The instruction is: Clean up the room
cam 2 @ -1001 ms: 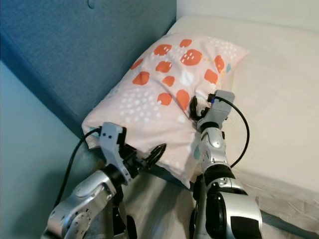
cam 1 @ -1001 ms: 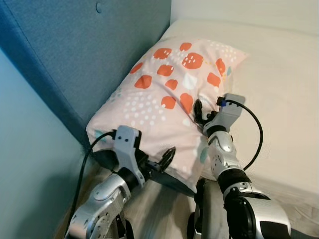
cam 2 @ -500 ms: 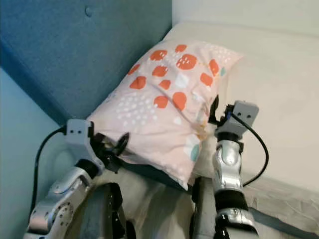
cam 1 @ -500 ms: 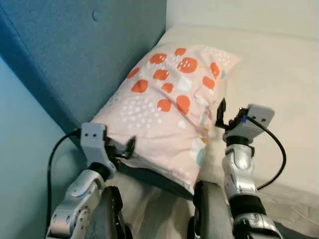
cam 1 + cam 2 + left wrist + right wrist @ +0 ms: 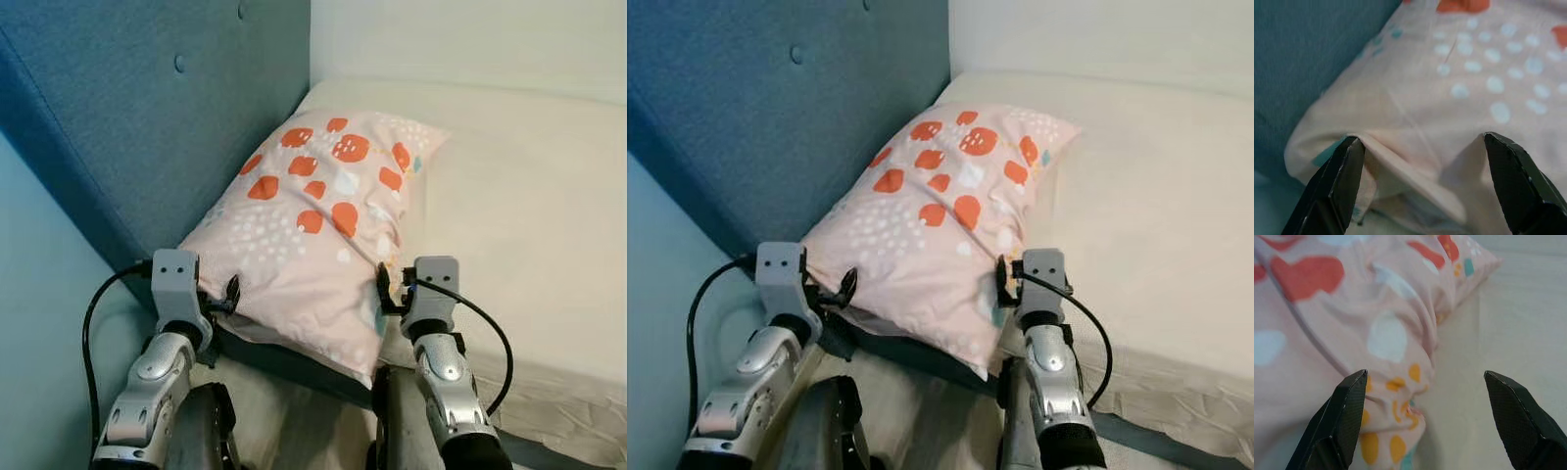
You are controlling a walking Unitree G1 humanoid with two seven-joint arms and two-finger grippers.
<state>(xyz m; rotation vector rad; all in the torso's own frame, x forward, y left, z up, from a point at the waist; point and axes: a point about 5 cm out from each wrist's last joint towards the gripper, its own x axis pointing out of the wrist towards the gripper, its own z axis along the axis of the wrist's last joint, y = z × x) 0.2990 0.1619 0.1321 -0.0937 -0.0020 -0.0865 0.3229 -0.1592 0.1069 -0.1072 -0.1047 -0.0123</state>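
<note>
A cream-sheeted bed [image 5: 529, 206] carries one pink pillow [image 5: 313, 220] with orange shapes, lying at its head against the blue padded headboard [image 5: 147, 108].

You are looking down at a pillow [image 5: 318, 240] lying on the bed [image 5: 529, 215], running from the lower centre of the head view up toward the upper centre. The headboard [image 5: 127, 108] is filling the upper left, and the pillow's left edge is resting against it. The bare mattress is spreading across the right half. A wall [image 5: 470, 39] is standing behind the bed along the top. Your left gripper [image 5: 227, 296] is sitting at the pillow's lower left corner, fingers spread wide. Your right gripper [image 5: 385, 289] is sitting at the pillow's lower right edge, just beside it, fingers likewise parted.
</note>
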